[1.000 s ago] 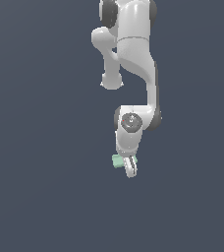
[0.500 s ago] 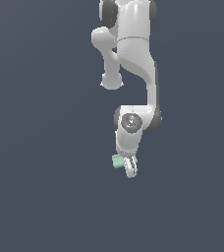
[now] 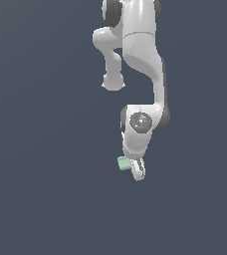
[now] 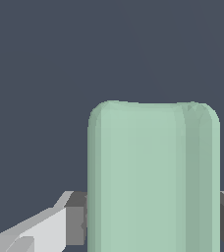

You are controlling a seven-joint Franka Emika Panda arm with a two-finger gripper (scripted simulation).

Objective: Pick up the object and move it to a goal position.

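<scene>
Now the arm hangs low with the block pinched at its tip.

Largest is the white arm (image 3: 140,64), reaching down from twelve o'clock over a plain dark slate surface (image 3: 41,199) that fills the exterior view with no walls, edges or goal marker visible. At its end the fingers (image 3: 137,169) are clamped on the object (image 4: 153,177), a pale mint block that pokes out toward nine o'clock of the wrist. It looks rigid, smooth and light, likely a little slippery; gripping across its narrow width, grey pads (image 4: 75,224) flat on both long sides, seems the sound hold.
</scene>
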